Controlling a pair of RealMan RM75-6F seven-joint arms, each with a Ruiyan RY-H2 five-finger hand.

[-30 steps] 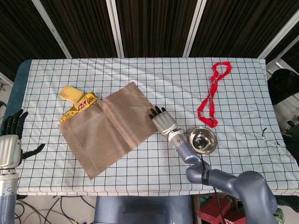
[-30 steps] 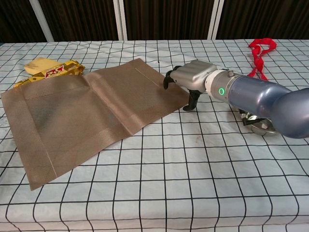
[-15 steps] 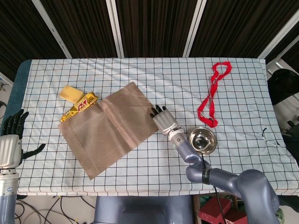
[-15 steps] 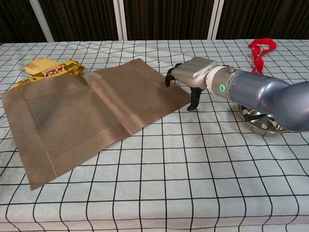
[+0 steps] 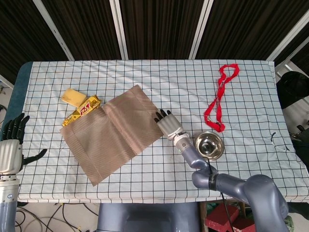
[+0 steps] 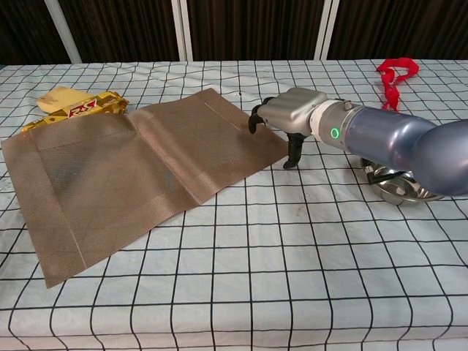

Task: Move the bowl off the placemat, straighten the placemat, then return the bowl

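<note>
Hovering unchanged, right hand (image 6: 289, 117) stays at placemat (image 6: 124, 172) corner.

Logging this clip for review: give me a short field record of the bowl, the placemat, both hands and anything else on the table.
bowl: metal bowl on the checked tablecloth, right of the placemat, off it
placemat: brown placemat lies askew, one corner over the gold snack packet
right hand: right hand at the placemat's right corner, fingers on or just over its edge; grip unclear
left hand: left hand off the table's left edge, holding nothing, fingers apart
other: red ribbon beyond the bowl; yellow sponge by the packet
</note>
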